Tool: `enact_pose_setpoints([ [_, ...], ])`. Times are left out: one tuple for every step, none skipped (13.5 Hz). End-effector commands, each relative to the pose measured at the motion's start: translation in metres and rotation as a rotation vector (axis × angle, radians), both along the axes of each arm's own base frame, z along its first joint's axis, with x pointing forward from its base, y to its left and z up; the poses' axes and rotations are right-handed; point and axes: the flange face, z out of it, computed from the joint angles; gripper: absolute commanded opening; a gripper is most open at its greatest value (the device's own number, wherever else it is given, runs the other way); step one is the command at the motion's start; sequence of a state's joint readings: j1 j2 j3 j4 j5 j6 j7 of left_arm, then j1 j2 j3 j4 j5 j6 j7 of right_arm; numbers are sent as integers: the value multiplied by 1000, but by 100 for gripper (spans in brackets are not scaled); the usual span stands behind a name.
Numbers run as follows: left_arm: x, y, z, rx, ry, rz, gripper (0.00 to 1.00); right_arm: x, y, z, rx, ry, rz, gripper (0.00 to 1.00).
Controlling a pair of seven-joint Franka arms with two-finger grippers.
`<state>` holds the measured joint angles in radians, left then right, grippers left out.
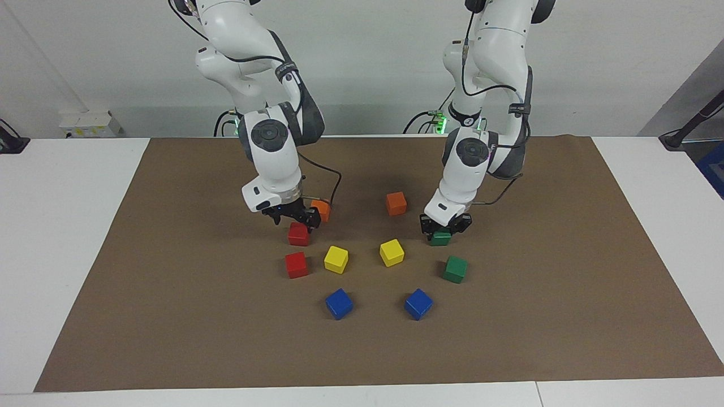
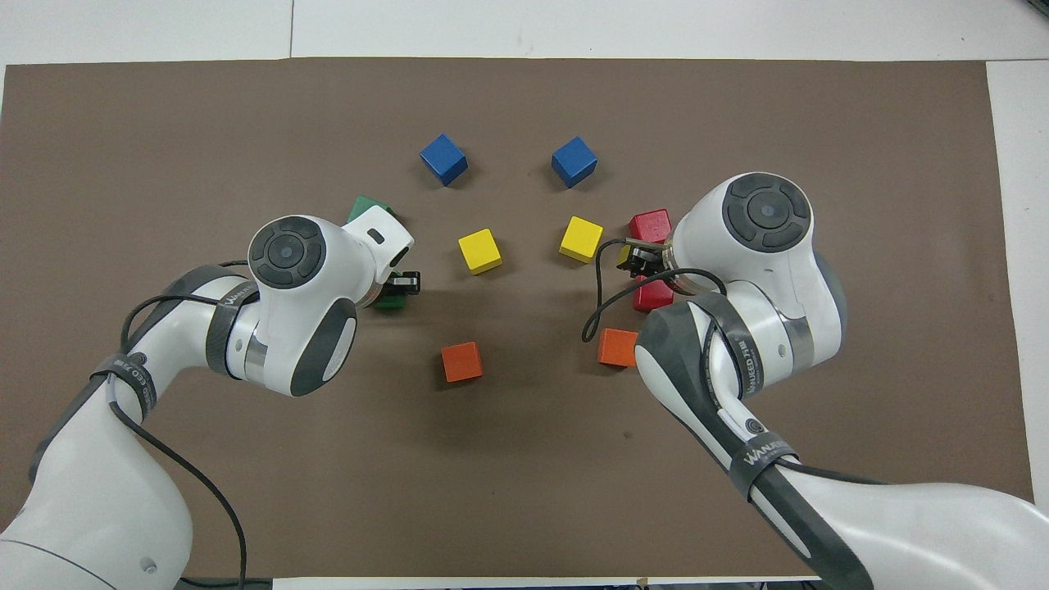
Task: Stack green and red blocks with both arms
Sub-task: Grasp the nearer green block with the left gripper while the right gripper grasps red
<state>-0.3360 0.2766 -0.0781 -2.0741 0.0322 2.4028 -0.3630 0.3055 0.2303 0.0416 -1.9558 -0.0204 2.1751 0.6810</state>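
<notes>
Two red blocks and two green blocks sit on the brown mat (image 1: 169, 316). My left gripper (image 1: 443, 229) is down on the green block (image 1: 440, 238) that lies nearer to the robots, closing on its sides; from overhead only a corner of that green block (image 2: 391, 302) shows under the left gripper (image 2: 396, 291). The second green block (image 1: 455, 269) lies farther from the robots. My right gripper (image 1: 295, 219) hangs open just over the nearer red block (image 1: 298, 234), seen from overhead as red block (image 2: 653, 295). The other red block (image 1: 296, 264) lies free.
Two orange cubes (image 1: 396, 203) (image 1: 322, 210) lie nearest the robots, one close beside the right gripper. Two yellow cubes (image 1: 336, 259) (image 1: 391, 252) sit in the middle and two blue cubes (image 1: 339, 303) (image 1: 418, 303) farther out. White table (image 1: 62, 226) surrounds the mat.
</notes>
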Motion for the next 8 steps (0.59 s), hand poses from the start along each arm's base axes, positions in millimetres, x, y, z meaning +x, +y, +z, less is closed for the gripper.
enact_pose_setpoints([
  [3, 6, 8, 19, -19, 3, 0, -10, -4, 0, 12, -24, -12, 95],
  [5, 11, 12, 21, -18, 11, 0, -13, -5, -4, 13, -25, -10, 95],
  [7, 15, 28, 18, -32, 19, 0, -15, -6, -6, 11, -24, -8, 95],
  [12, 31, 45, 20, -35, 45, 0, -16, -8, -6, 12, -29, -7, 95],
  [15, 46, 64, 25, -33, 66, 0, -18, -9, -10, 12, -28, 2, 95],
  [17, 63, 82, 29, -32, 95, 0, -20, -11, -13, 13, -30, 2, 95],
  [19, 84, 98, 24, -34, 127, 0, -21, -10, -15, 12, -29, 4, 96],
  [19, 104, 110, 24, -32, 157, 0, -22, -8, -18, 12, -22, 6, 95],
])
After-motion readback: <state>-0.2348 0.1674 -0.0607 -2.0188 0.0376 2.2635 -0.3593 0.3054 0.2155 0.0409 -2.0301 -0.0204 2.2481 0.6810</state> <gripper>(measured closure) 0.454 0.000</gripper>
